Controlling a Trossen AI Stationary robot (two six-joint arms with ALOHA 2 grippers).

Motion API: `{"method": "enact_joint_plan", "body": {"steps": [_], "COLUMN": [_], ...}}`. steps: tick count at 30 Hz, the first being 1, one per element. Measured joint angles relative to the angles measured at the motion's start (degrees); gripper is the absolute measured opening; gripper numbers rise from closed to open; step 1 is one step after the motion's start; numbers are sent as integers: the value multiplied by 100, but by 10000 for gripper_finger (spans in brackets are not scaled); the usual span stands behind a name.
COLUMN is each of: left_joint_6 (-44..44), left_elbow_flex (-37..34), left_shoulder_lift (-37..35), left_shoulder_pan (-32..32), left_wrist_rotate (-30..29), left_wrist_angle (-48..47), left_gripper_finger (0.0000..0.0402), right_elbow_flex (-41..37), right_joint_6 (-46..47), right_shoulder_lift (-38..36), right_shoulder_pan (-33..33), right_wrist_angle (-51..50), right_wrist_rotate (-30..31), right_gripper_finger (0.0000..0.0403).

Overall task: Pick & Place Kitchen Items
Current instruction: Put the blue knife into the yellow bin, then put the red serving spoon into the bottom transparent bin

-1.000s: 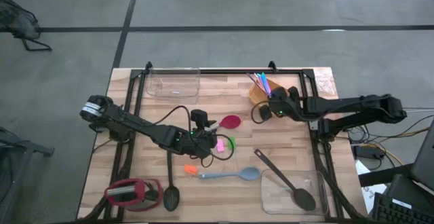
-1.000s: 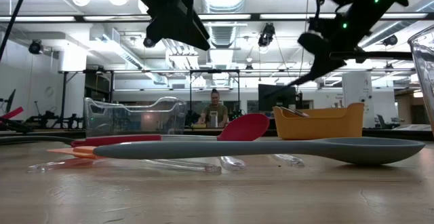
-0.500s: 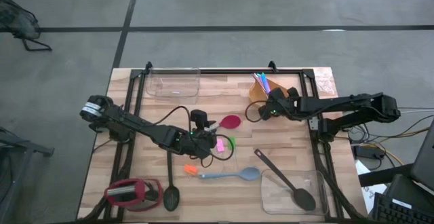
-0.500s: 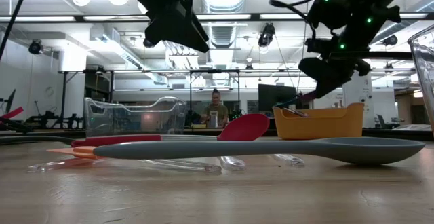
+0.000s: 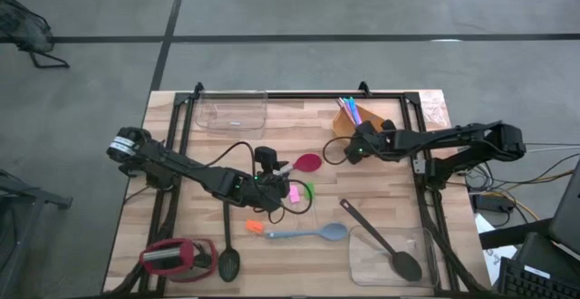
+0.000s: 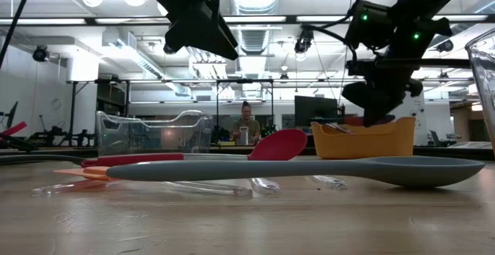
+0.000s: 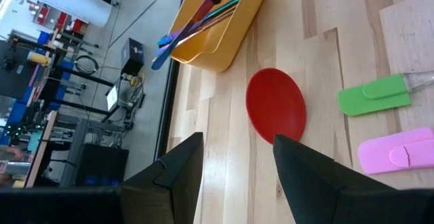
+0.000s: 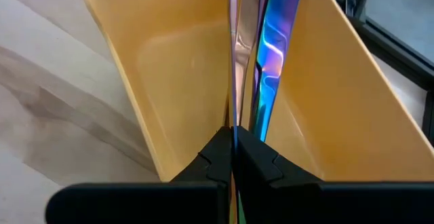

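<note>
Your right gripper (image 8: 232, 157), jaws clenched on a thin stick (image 8: 234, 68) in the orange tub (image 8: 169, 75), could tip it while your left gripper (image 7: 234, 176) waits released.

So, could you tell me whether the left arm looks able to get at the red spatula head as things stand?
Probably yes. The left gripper is open, and the red spatula head lies bare on the wood just ahead of it. The green piece and pink piece sit off to one side, and the right gripper is at the orange tub.
</note>
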Motion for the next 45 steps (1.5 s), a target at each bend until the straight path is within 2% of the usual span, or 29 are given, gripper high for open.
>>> {"method": "enact_joint_plan", "body": {"steps": [8,22,27,30,37,39,42,45], "left_joint_6": [-26,-128,-408,-547,-748,-752,-802,-965], "left_elbow_flex": [0,-7,-9,-9,-11,-11,-11,-11], "left_shoulder_lift": [0,0,0,0,0,0,0,0], "left_shoulder_pan": [0,4,4,4,15,17,17,20], "left_wrist_rotate": [39,80,421,745,1201,1275,1279,1280], "left_wrist_angle": [-2,-2,-22,-21,-23,-25,-63,-261], "left_gripper_finger": [186,186,186,186,186,186,186,186], "right_elbow_flex": [0,163,447,603,638,636,636,633], "right_joint_6": [25,-7,-290,-495,-1260,-1392,-1478,-1651], "right_shoulder_lift": [50,-122,-335,-480,-600,-589,-589,-589], "right_shoulder_pan": [-34,4,204,292,362,375,448,574], "right_wrist_angle": [-69,-45,-38,91,999,1296,1732,2015], "right_wrist_rotate": [-217,-160,-274,-851,-2991,-3446,-3759,-3771], "right_gripper_finger": [20,119,137,143,151,152,156,159]}}
